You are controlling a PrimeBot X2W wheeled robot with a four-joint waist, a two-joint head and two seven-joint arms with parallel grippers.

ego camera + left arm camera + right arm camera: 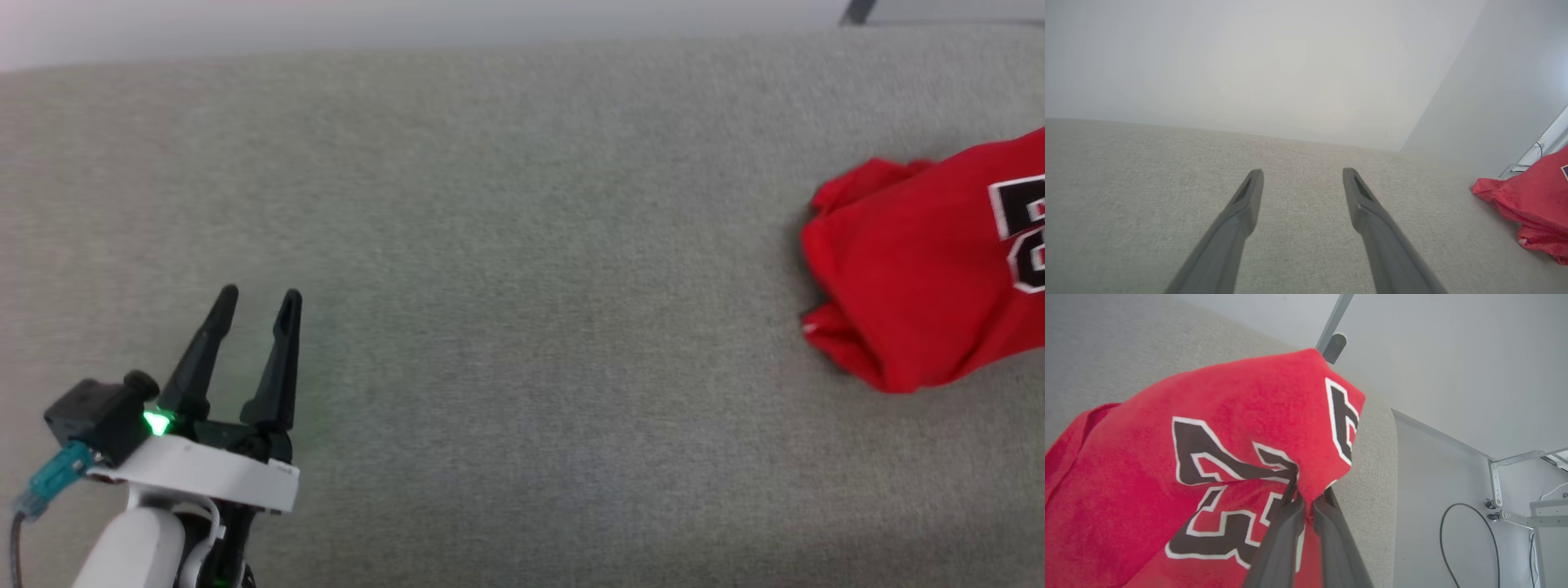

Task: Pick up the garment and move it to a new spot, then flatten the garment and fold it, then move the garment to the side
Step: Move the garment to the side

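Bunched red cloth jersey (914,269) w/ black white-edged number lies at far right end of grey woven pad (506,245), R gripper (1308,501) clamped on a fold by the number, L gripper (260,296) spread, empty, toward pad's left, so R arm is nearer.

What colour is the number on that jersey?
Black, white-edged; the number shows best in the right wrist view.
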